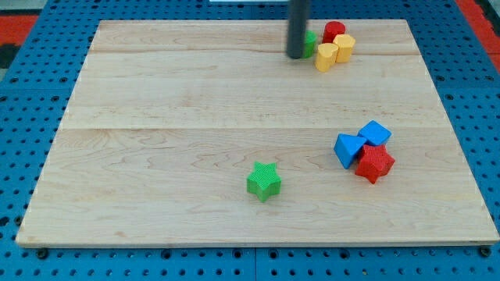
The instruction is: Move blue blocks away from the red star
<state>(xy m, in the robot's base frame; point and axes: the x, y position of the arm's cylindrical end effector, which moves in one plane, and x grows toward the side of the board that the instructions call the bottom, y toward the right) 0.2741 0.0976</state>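
A red star [375, 163] lies at the view's right, below the middle. A blue triangular block [348, 148] touches its left side and a blue cube [375, 133] touches its top. My tip [296, 55] is near the view's top, just left of a green block [310, 41], far above the blue blocks.
A red block [334, 32] and two yellow blocks [326, 56] [344, 46] cluster right of my tip near the board's top edge. A green star [264, 181] sits lower, near the middle. The wooden board [156, 140] lies on a blue pegboard.
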